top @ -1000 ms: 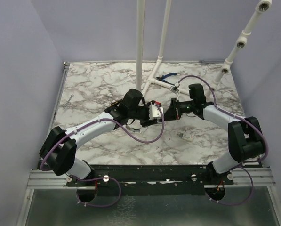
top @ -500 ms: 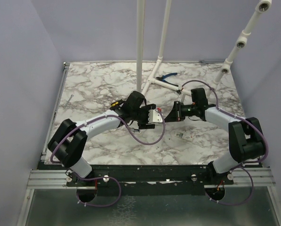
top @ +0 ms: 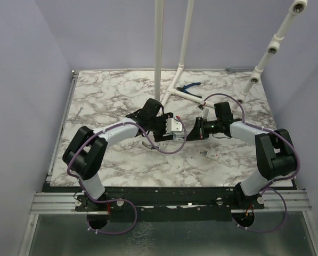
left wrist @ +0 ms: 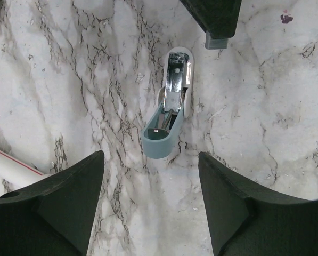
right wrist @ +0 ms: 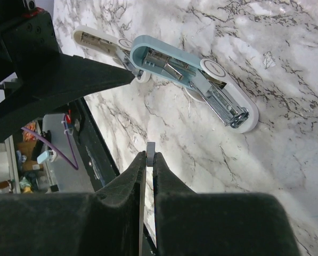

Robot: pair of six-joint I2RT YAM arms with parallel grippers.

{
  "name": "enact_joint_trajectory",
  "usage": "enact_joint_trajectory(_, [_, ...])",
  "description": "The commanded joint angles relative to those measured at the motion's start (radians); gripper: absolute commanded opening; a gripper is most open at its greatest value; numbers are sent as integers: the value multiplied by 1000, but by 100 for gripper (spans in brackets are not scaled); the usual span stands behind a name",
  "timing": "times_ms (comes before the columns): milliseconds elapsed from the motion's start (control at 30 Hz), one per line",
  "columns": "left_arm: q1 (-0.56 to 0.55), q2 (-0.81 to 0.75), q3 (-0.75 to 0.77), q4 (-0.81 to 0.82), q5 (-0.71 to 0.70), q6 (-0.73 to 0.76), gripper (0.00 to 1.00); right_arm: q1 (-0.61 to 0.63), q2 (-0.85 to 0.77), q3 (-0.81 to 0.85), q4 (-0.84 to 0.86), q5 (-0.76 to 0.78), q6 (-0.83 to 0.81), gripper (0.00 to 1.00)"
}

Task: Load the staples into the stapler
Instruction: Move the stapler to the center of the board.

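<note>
currently the blocky pale blue-green stapler (left wrist: 168, 109) lies hinged open on the veined marble tabletop (left wrist: 265, 138), silvery metal channel bared. your left fingers (left wrist: 68, 205) hover above it, spread wide and gripping nothing. your right fingers (right wrist: 121, 213), just beside it, pinch a thin grey staple strip (right wrist: 150, 148).

Looking down on a white marble desk (left wrist: 68, 80) with dark veins, a small pale blue-green stapler (left wrist: 169, 104) lies hinged open in the middle, its silvery metal channel facing up and its rounded blue-green end nearest the camera. The left tool (left wrist: 151, 156) fills the bottom corners with two dark fingers (left wrist: 63, 208) spread wide, either side of the stapler and not touching it. At the top edge, the dark right tool (left wrist: 218, 31) pinches a small grey block of staples (left wrist: 217, 40) just beyond the stapler's far end.
</note>
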Motion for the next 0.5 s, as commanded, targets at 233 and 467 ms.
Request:
enact_joint_trajectory(233, [20, 86, 73, -18, 125, -10, 70, -3, 33, 53, -49, 18, -65, 8])
enact_joint_trajectory(467, [19, 125, 115, -34, 153, -56, 57, -3, 28, 59, -62, 33, -81, 8])
